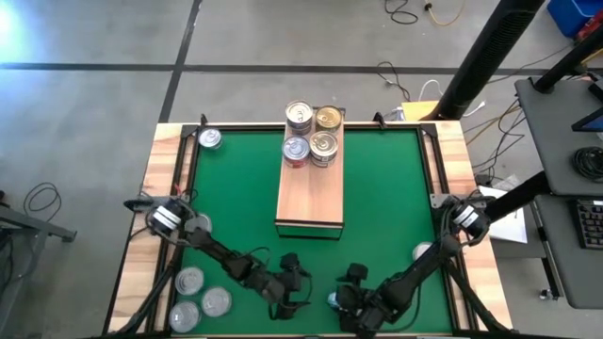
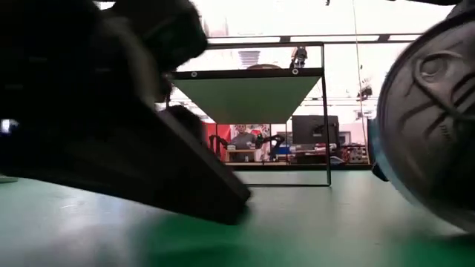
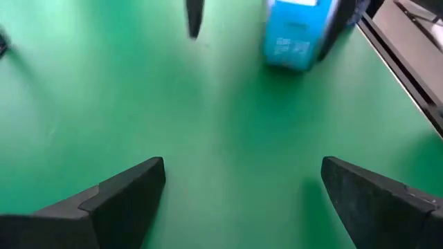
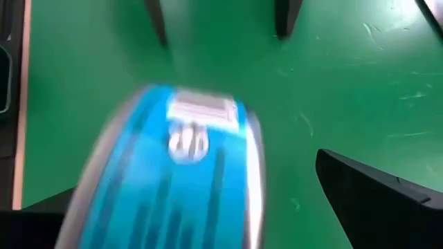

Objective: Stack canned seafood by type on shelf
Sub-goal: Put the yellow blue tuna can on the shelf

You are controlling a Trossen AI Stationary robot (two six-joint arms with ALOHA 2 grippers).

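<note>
blue-label can | on edge, between spread right tool fingers

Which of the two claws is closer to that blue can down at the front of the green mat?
The right gripper: the blue can sits between its open fingers. The left gripper hovers beside it, open and empty.

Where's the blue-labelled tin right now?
The blue-labelled round metal tin lies on its side on the green mat at the table's near edge, between the open right gripper fingers, just right of the left gripper.

green table mat, floor cables, distant person
</note>
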